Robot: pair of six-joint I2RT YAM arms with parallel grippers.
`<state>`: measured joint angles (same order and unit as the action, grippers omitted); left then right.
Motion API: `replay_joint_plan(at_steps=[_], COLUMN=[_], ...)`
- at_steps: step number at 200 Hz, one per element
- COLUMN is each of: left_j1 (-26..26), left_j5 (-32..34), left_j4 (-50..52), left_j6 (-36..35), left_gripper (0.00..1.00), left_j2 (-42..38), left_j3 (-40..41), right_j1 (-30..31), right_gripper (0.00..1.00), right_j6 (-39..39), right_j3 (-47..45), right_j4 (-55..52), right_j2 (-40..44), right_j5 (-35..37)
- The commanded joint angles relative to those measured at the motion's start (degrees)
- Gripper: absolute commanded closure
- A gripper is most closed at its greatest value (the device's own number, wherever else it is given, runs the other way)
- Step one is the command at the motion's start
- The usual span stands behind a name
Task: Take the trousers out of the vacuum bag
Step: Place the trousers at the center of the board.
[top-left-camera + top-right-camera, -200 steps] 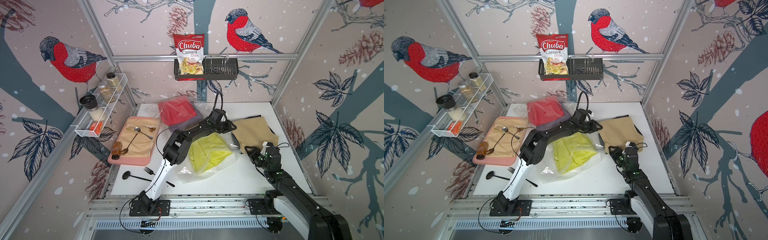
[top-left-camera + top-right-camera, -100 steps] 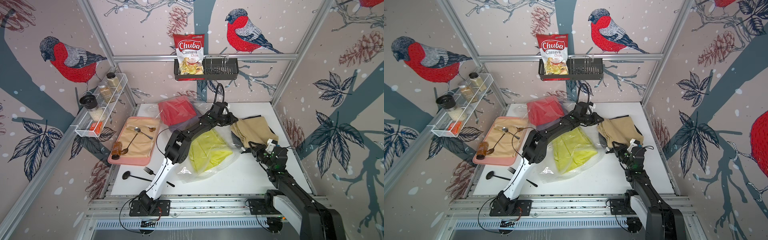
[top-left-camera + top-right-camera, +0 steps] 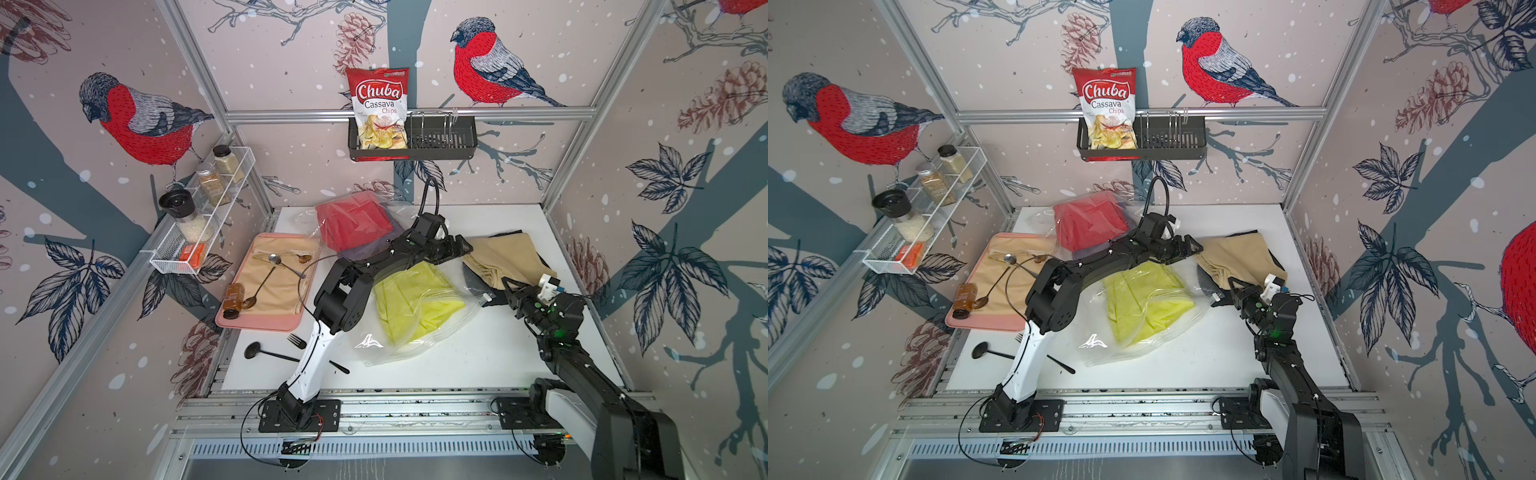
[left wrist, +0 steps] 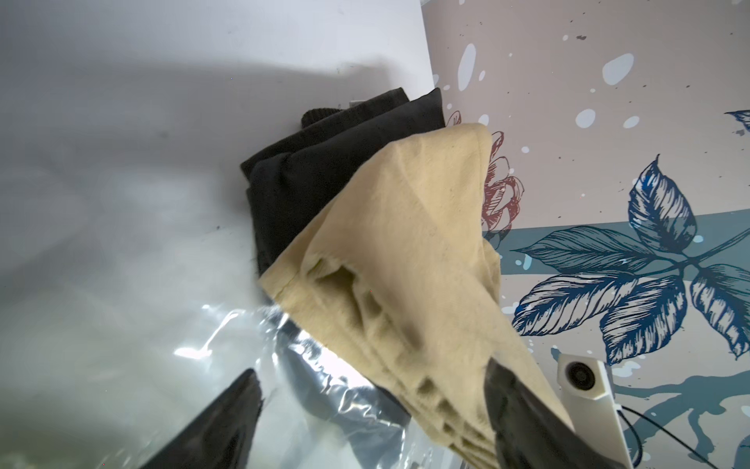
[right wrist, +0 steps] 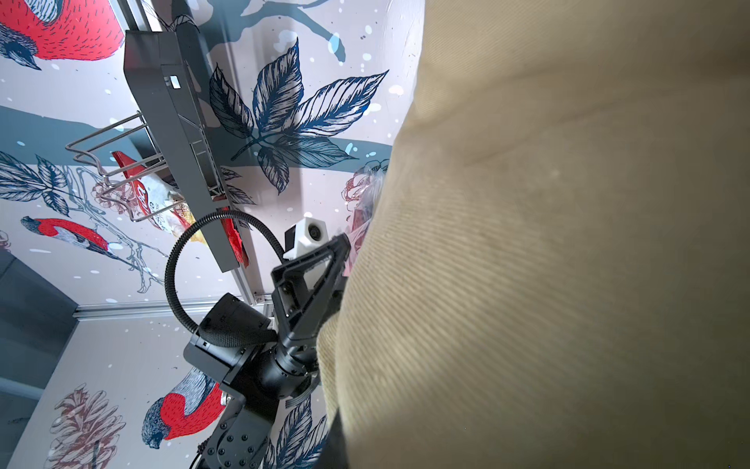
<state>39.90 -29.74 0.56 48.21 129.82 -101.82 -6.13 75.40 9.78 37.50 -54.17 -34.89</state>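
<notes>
One white bench (image 3: 478, 357) carries the clear vacuum bag (image 3: 374, 345), with yellow-green trousers (image 3: 415, 303) and red trousers (image 3: 353, 224) inside it. Outside, to its right, mustard-brown trousers (image 3: 507, 257) lie over black trousers (image 4: 316, 178). The left claw (image 3: 461, 249) gapes wide beside them; the right claw (image 3: 509, 286) pinches their near edge.

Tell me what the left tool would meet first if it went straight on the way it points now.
Most likely the mustard-brown trousers: the open left tool points at their folded edge, which lies close ahead, over the black trousers. Depth is unclear; it may be touching them.
</notes>
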Motion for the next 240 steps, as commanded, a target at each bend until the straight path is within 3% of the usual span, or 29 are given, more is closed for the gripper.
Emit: replay_joint_plan(at_steps=[1, 39, 171, 240], left_j1=[-0.06, -0.09, 0.01, -0.08], left_j5=[2.00, 0.04, 0.22, 0.60], left_j4=[-8.00, -15.54, -14.10, -14.33], left_j6=[1.88, 7.20, 10.47, 12.20], left_gripper=[0.47, 0.62, 0.63, 0.70], left_j2=[-3.02, -1.81, 8.05, 12.19], left_j3=[5.47, 10.10, 0.13, -4.82], right_j1=[-0.29, -0.35, -0.46, -0.46], right_gripper=[0.88, 0.88, 0.89, 0.88], right_j6=[0.76, 1.07, 1.51, 1.68], right_j3=[0.68, 0.46, 0.39, 0.16], right_j4=[4.65, 5.09, 5.51, 5.68], right_j2=[-0.30, -0.54, -0.49, -0.57], right_j5=[-1.14, -1.32, -1.58, -2.04])
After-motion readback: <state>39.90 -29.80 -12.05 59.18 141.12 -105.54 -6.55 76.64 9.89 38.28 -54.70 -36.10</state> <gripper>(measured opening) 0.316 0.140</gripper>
